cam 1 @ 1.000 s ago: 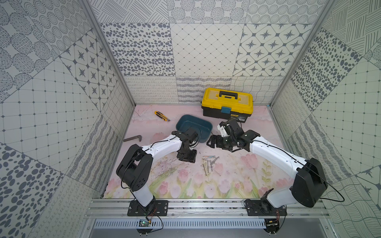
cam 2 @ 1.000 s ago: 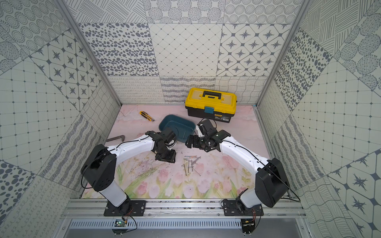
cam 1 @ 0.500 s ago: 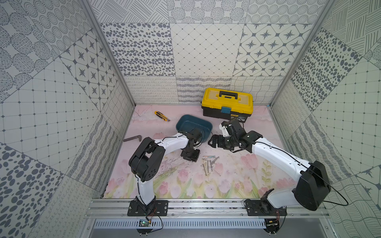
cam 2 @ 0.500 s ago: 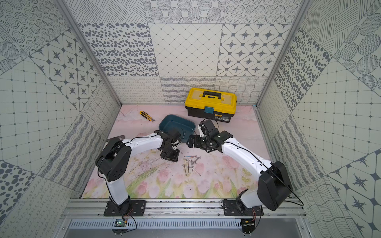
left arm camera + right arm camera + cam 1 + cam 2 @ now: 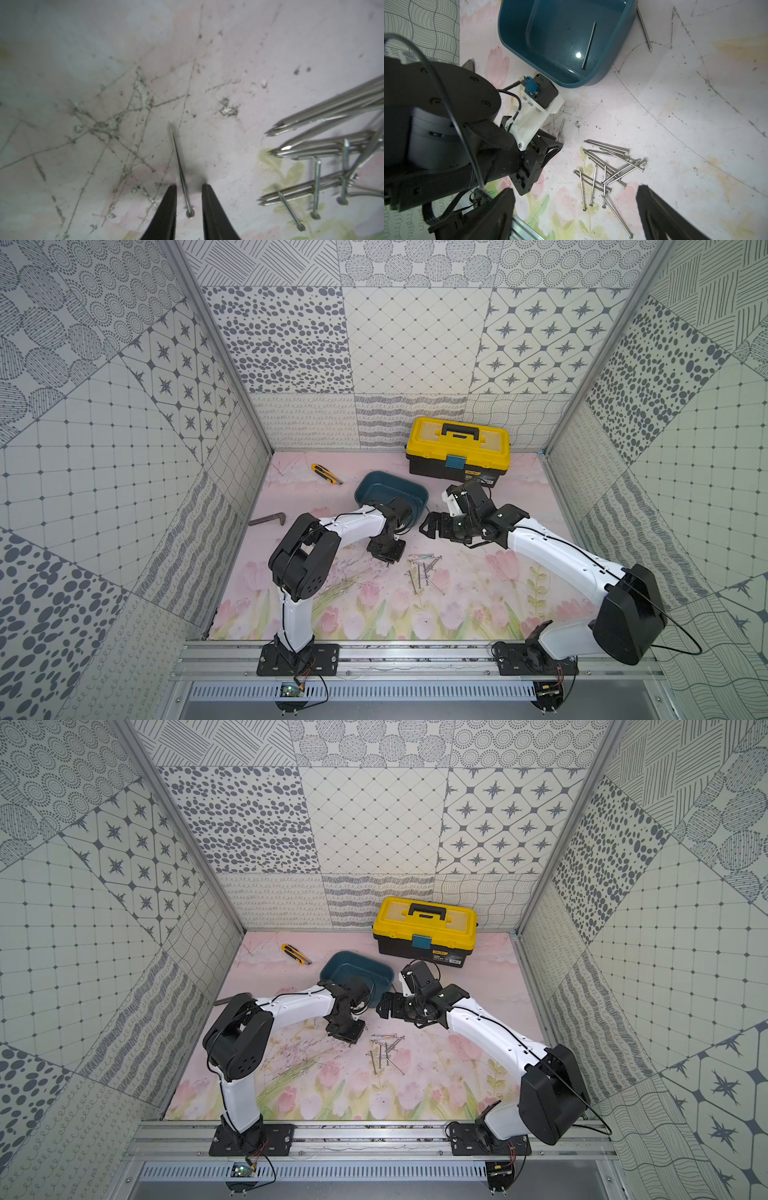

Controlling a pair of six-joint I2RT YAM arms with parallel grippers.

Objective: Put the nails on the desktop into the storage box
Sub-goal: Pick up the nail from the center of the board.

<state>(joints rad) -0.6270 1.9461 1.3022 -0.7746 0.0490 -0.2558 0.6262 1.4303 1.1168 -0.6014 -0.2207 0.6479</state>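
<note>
Left gripper [image 5: 189,185] narrowed | jaws apart, astride one nail [image 5: 178,160] on desktop [image 5: 228,52] | right gripper [image 5: 575,189] wide open

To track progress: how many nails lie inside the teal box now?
1: a thin grey metal nail on the floor of the teal plastic storage box; others may lie out of frame.

A yellow-and-black toolbox [image 5: 457,443] stands closed just beyond the right gripper [image 5: 426,526]. Beyond the left gripper [image 5: 386,558], leftward, lies a yellow utility knife [image 5: 326,473] — and well out to its left, a dark L-shaped bar [image 5: 268,519].
</note>
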